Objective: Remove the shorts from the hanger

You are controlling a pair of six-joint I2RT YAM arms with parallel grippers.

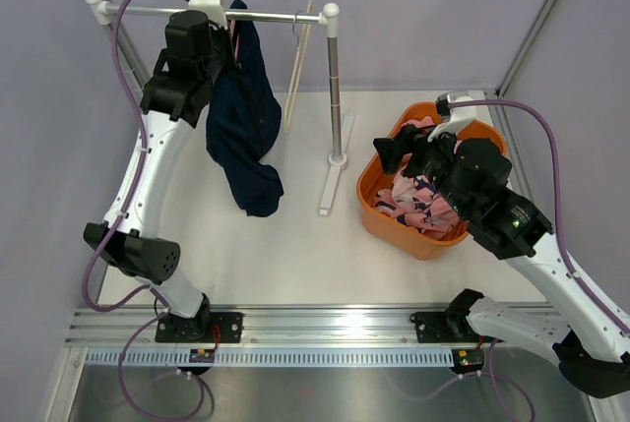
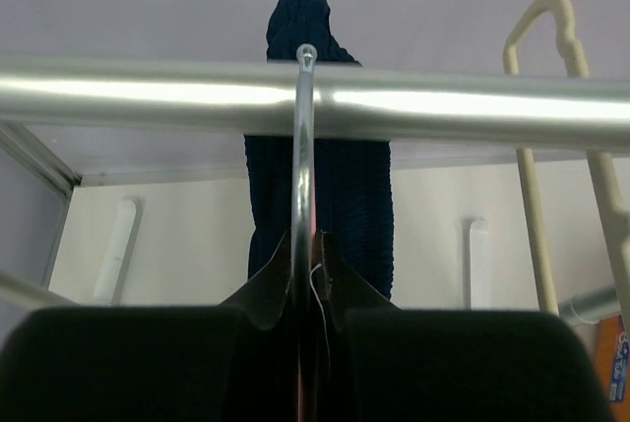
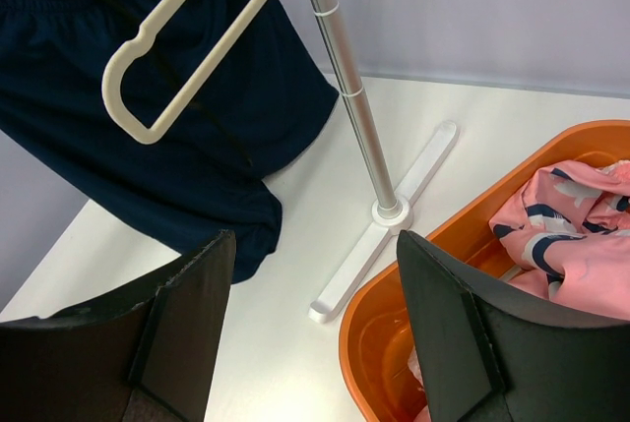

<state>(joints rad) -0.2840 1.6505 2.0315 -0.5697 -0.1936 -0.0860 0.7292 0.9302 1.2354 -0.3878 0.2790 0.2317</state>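
The dark navy shorts [image 1: 241, 127] hang from a hanger on the rack's rail [image 1: 266, 17], drooping to the table. My left gripper [image 1: 224, 40] is up at the rail, shut on the hanger's metal hook [image 2: 303, 147], with the navy shorts [image 2: 325, 176] hanging just behind it. The pink patterned shorts [image 1: 421, 198] lie crumpled in the orange basket [image 1: 379, 208]. My right gripper [image 1: 399, 154] is open and empty above the basket's left rim. In the right wrist view its gripper [image 3: 315, 279] frames the table between the navy shorts [image 3: 148, 156] and the basket [image 3: 394, 289].
An empty cream hanger [image 1: 298, 63] hangs on the rail right of the navy shorts; it also shows in the left wrist view [image 2: 536, 147] and the right wrist view [image 3: 177, 78]. The rack's upright pole [image 1: 336, 88] and white foot [image 1: 333, 186] stand between shorts and basket.
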